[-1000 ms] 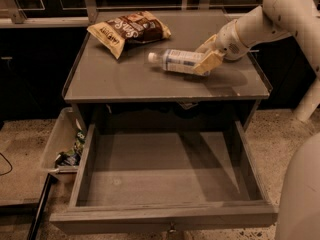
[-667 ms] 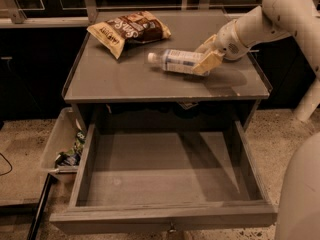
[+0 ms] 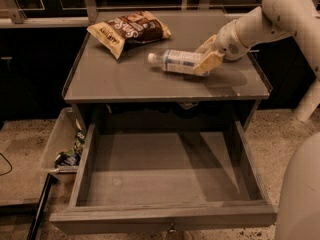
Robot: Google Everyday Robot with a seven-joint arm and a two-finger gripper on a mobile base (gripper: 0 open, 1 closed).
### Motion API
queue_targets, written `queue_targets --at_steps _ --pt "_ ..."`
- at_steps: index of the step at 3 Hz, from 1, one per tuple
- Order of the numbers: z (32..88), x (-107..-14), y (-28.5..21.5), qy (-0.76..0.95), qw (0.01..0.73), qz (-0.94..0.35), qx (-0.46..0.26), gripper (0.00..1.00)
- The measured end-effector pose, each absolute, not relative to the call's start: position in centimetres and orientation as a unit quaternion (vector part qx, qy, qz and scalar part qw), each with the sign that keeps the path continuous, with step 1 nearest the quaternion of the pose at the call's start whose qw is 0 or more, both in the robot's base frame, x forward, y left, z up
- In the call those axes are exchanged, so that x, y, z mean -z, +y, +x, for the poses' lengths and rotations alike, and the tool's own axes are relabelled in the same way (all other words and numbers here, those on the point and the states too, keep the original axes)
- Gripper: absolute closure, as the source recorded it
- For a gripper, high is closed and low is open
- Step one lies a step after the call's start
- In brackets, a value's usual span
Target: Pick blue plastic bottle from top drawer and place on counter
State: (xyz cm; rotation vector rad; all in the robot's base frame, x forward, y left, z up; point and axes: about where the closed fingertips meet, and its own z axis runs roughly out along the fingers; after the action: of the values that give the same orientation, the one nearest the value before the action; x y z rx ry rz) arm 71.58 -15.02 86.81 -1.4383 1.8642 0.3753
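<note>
The blue plastic bottle, small and clear with a pale blue-white label, is lying on its side on the counter, right of centre. Its white cap is pointing left towards the middle of the counter.

The counter, the flat grey rectangular top of the cabinet, is showing a broad bare strip between the bottle and its near edge. Another bare patch is lying to the right of the bottle, out to the right edge. The top drawer, wide, shallow and made of grey wood, is standing pulled fully out below the counter. Its bare floor is showing from side wall to side wall, and its front panel is sitting well forward of the counter's near edge.

The white robot arm is reaching in from the upper right, crossing above the counter's right edge. A pale plastic bin is sitting on the floor just beside the drawer's left wall. A brown and cream chip bag is lying at the back left of the counter, near the bottle's cap but apart from it.

The tan pincer is opening around the bottle's bottom end, with one finger behind it and one in front. A small metal pull is hanging at the middle of the drawer front.
</note>
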Motion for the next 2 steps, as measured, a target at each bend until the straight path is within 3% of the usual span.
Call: queue_targets --at_steps 2 --pt "71.59 -86.8 -15.02 0.726 0.37 -0.561 -0.146 0.11"
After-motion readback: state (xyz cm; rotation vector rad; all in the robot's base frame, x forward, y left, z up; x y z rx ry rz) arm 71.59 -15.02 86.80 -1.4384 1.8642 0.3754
